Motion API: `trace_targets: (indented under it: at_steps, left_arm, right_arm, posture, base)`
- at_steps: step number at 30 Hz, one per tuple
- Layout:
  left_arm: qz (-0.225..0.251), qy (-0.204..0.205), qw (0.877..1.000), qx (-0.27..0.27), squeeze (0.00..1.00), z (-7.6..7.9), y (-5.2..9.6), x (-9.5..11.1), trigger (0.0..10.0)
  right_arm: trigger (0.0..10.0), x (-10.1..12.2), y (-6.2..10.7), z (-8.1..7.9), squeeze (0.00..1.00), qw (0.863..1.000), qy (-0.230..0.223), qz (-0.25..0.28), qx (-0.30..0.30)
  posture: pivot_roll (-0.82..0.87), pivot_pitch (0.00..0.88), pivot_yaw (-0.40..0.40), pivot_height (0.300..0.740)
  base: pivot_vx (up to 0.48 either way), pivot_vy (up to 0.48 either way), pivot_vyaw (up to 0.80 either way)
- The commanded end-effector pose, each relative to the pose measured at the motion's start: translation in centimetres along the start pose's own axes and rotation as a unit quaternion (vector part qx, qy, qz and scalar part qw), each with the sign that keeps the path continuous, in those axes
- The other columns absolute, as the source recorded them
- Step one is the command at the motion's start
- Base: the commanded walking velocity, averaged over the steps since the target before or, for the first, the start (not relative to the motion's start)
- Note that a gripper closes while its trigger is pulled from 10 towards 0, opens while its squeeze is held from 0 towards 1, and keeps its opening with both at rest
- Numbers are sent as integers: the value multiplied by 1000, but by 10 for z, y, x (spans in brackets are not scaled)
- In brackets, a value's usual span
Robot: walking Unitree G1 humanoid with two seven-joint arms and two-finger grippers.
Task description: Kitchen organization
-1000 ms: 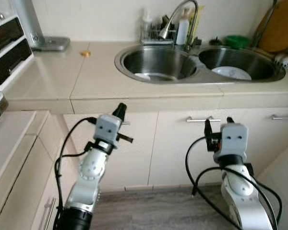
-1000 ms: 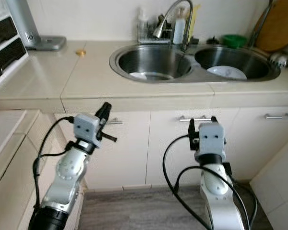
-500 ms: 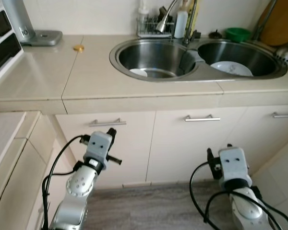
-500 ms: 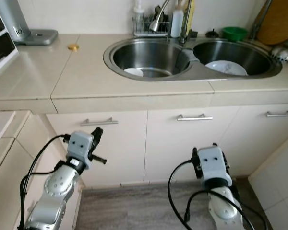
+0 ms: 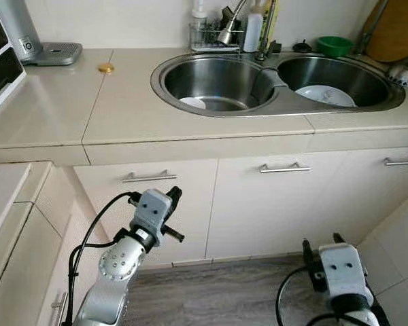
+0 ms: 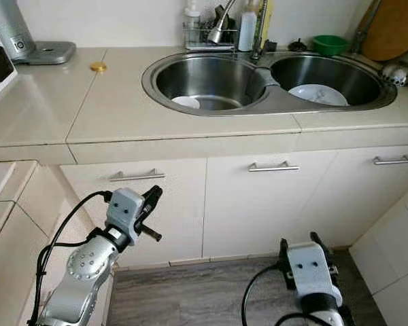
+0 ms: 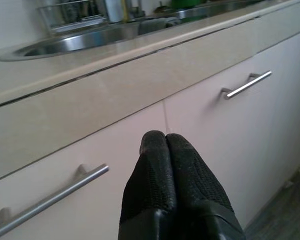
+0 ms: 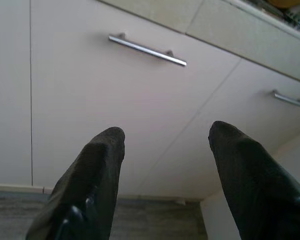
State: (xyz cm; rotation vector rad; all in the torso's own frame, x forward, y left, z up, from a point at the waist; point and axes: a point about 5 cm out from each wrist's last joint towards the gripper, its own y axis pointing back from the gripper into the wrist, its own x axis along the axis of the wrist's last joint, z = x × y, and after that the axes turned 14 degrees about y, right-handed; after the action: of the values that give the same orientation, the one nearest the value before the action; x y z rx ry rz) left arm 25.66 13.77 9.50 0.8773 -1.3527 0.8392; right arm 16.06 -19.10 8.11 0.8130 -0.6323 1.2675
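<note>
Both arms lowered; left end effector (image 7: 166, 150) pinched together, right end effector (image 8: 166, 145) spread, facing cabinet doors (image 5: 272, 204).

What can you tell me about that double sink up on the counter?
The sink is shiny stainless steel, two round basins joined in one rim, set flush into the beige countertop. A white plate lies in the basin on the robot's right, and a smaller white dish in the other. The curved faucet rises behind it, spout over the basin with the dish. Neither gripper touches it.
</note>
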Motion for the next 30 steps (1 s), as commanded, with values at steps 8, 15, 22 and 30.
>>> trace_targets:
  at_steps: [8,15,22,30]
  left_arm:
    - [-22,-4,1000,2,0,-1,1,-4,10000]
    - [-26,-8,1000,1,0,-4,1,-4,10000]
    - [-28,-9,1000,0,0,-5,0,-4,10000]
    - [-26,-10,1000,0,0,-6,0,-4,10000]
  right_arm:
    - [10000,8,-13,2,0,999,13,32,-4]
    - [10000,23,-28,3,0,996,33,84,-16]
    - [10000,34,-36,0,0,991,44,125,-5]
    - [10000,29,-38,-1,0,992,36,122,-7]
  posture:
    - [66,0,-23,740]
    - [79,0,-14,740]
    - [77,0,-8,740]
    - [84,0,-17,740]
  base:
    - [0,0,0]
    - [0,0,0]
    - [0,0,0]
    - [0,0,0]
